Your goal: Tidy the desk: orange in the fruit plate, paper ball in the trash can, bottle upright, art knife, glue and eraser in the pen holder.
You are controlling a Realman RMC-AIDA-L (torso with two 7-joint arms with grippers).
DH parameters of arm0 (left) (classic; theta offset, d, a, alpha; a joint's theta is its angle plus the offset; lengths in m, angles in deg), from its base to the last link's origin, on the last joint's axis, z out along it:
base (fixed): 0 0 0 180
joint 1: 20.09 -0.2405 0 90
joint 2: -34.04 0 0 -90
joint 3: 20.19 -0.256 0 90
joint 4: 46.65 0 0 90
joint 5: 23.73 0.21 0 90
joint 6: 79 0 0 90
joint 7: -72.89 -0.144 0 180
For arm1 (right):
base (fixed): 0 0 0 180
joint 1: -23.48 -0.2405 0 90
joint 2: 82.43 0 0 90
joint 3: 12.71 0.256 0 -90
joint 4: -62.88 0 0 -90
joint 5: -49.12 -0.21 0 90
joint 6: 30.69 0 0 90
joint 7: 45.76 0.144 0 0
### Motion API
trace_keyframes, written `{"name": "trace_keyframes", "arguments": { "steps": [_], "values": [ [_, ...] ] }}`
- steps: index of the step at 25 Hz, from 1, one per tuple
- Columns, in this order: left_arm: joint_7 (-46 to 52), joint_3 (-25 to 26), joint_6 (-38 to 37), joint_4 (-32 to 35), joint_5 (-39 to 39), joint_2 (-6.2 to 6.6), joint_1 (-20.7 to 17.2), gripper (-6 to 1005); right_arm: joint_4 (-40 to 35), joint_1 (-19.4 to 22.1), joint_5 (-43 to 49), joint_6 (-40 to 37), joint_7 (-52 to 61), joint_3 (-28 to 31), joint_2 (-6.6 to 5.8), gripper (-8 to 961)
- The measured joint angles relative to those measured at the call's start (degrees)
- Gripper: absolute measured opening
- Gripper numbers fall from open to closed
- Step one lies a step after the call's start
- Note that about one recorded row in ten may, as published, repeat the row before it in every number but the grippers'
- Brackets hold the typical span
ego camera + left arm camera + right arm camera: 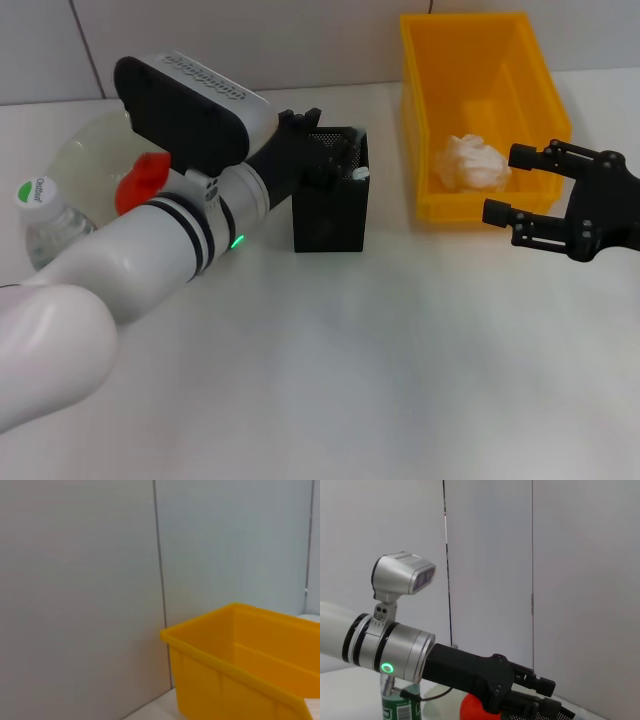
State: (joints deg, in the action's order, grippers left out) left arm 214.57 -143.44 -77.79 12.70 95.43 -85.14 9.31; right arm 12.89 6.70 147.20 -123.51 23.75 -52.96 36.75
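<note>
Pen holder (331, 195) has the left pincer (335, 160), grip unclear, over it; right pincer (515, 185) spread empty.

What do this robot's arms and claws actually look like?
The left arm is glossy white with black rings, a glowing green ring light and a silver-and-black camera box on its wrist. Its left gripper is matte black. The right gripper is black too, with jointed, bolted fingers.

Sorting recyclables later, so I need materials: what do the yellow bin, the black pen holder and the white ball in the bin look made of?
Yellow bin: likely moulded plastic, with smooth, slightly glossy walls. Pen holder: probably black metal mesh, given its fine perforated sides. White ball: crumpled paper, matte and creased.
</note>
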Motion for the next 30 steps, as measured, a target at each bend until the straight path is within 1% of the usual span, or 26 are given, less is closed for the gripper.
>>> {"name": "trace_keyframes", "arguments": {
  "steps": [3, 7, 8, 9, 10, 12, 13, 14, 16, 19, 20, 22, 23, 24, 25, 26, 28, 29, 30],
  "values": [
    [0.2, -0.3, -0.3, 0.2, 0.0, 0.0, 0.2, 526, 0.1, 0.0, 0.0, 0.0, 0.0, 0.0, 0.0, 768],
    [0.2, 0.0, -2.2, 2.1, 0.0, 0.0, 0.2, 599, 0.2, 0.0, 0.0, 0.0, 0.0, 0.0, 0.0, 768],
    [-0.1, 0.2, -4.7, 4.6, 0.2, 0.06, 0.1, 618, 0.2, 0.0, 0.0, 0.0, 0.0, 0.0, 0.0, 768],
    [-0.1, 0.2, -4.7, 4.6, 0.2, 0.06, 0.1, 636, 0.2, 0.0, 0.0, 0.0, 0.0, 0.0, 0.0, 768],
    [-0.3, 0.2, -7.2, 7.3, 0.5, 0.13, -0.1, 654, 0.2, 0.0, 0.0, 0.0, 0.0, 0.0, 0.0, 768],
    [-0.4, 0.4, -8.3, 8.3, 0.6, 0.17, -0.1, 691, 0.2, 0.0, 0.0, 0.0, 0.0, 0.0, 0.0, 768],
    [-0.5, 1.6, -11.6, 11.2, 0.6, 0.31, -0.3, 709, 0.2, 0.0, 0.0, 0.0, 0.0, 0.0, 0.0, 768],
    [-0.5, 1.6, -11.6, 11.2, 0.6, 0.31, -0.3, 727, 0.2, 0.0, 0.0, 0.0, 0.0, 0.0, 0.0, 768],
    [-1.0, 3.3, -15.1, 13.6, 0.6, 0.46, -0.6, 764, 0.2, 0.1, 0.0, 0.0, 0.0, 0.0, 0.0, 768],
    [-1.8, 4.3, -16.6, 14.8, 0.5, 0.49, -0.9, 786, 0.3, 0.2, 0.0, 0.0, -0.2, 0.0, 0.0, 768],
    [-4.8, 7.8, -19.3, 17.8, 0.1, 0.58, -2.5, 794, 0.3, 0.4, 0.0, 0.0, -0.3, -0.2, 0.0, 768],
    [-5.8, 9.0, -19.8, 18.5, 0.1, 0.59, -3.1, 801, 0.3, 0.5, 0.0, 0.0, -0.3, -0.3, -0.01, 768],
    [-7.0, 11.4, -20.8, 19.0, 0.0, 0.59, -3.7, 801, 0.2, 0.8, 0.1, -0.4, -0.5, -0.5, -0.05, 768],
    [-7.0, 11.4, -20.8, 19.0, 0.0, 0.59, -3.7, 801, 0.2, 0.8, 0.1, -0.4, -0.5, -0.5, -0.05, 768],
    [-8.1, 13.5, -22.4, 19.2, -0.1, 0.61, -4.1, 801, 0.1, 1.3, 0.1, -1.7, -1.1, -0.3, -0.07, 768],
    [-8.1, 13.5, -22.4, 19.2, -0.1, 0.61, -4.1, 801, 0.1, 1.3, 0.1, -1.7, -1.1, -0.3, -0.07, 768],
    [-11.3, 16.8, -26.2, 20.0, -1.6, 0.67, -4.8, 801, -0.2, 2.0, 0.1, -3.5, -1.8, 0.3, -0.15, 768],
    [-11.3, 16.8, -26.2, 20.0, -1.6, 0.67, -4.8, 801, -0.2, 2.0, 0.1, -3.5, -1.8, 0.3, -0.15, 768],
    [-14.9, 18.8, -29.6, 21.3, -4.4, 0.68, -5.6, 801, -0.3, 2.2, 0.1, -3.8, -1.9, 0.6, -0.19, 768]
  ]
}}
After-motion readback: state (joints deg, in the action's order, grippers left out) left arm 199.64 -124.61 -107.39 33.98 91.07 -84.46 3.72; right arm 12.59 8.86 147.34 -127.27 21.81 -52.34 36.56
